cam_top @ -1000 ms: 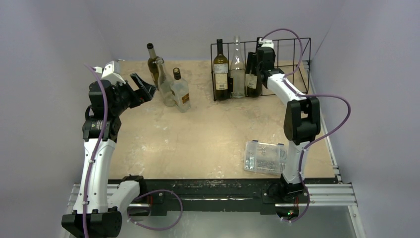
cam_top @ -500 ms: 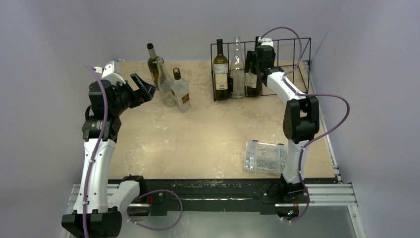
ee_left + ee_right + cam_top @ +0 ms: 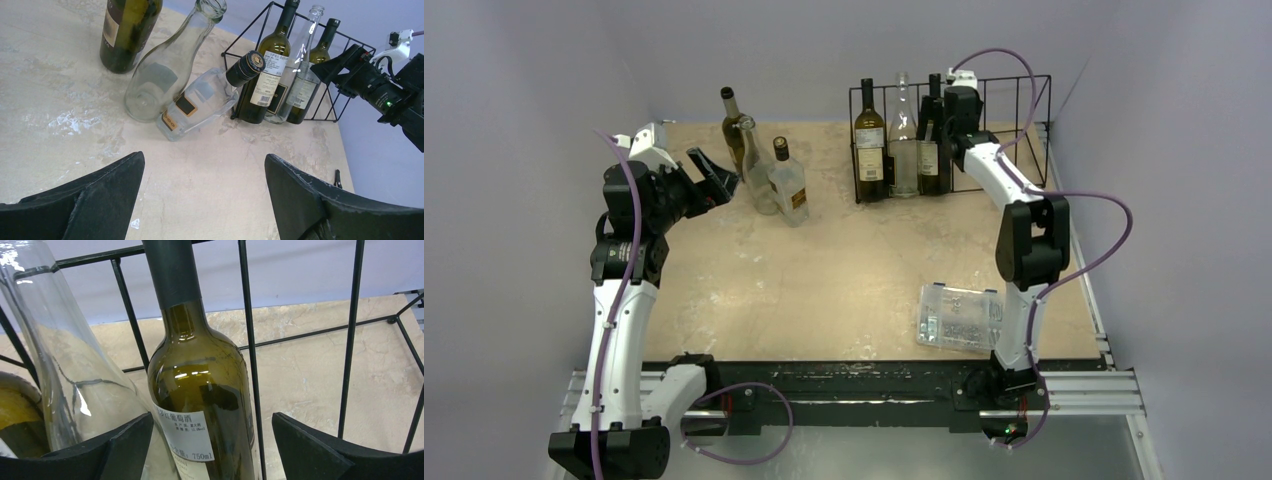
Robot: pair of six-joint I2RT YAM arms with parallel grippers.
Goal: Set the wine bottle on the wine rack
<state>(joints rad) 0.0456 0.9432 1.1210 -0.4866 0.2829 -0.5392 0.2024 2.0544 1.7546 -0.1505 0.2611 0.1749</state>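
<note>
The black wire wine rack (image 3: 989, 80) stands at the back right and holds three upright bottles: a dark labelled one (image 3: 869, 140), a clear one (image 3: 904, 135) and a dark green wine bottle (image 3: 932, 145). My right gripper (image 3: 944, 118) is open at that third bottle. In the right wrist view the gripper (image 3: 212, 430) has the green bottle (image 3: 200, 385) standing between its spread jaws inside the rack bars (image 3: 249, 340), with gaps on both sides. My left gripper (image 3: 709, 170) is open and empty at the back left; in its wrist view (image 3: 205, 200) only bare table lies between the jaws.
Three bottles stand loose at the back left: a dark green one (image 3: 732, 125), a clear carafe (image 3: 759, 175) and a square clear bottle with a black cap (image 3: 789, 185). A clear plastic parts box (image 3: 961, 317) lies near the right arm's base. Walls close in the table's sides.
My right gripper has drawn slightly up and back from the green bottle, whose neck now shows upright in the rack. The left arm has not moved.
</note>
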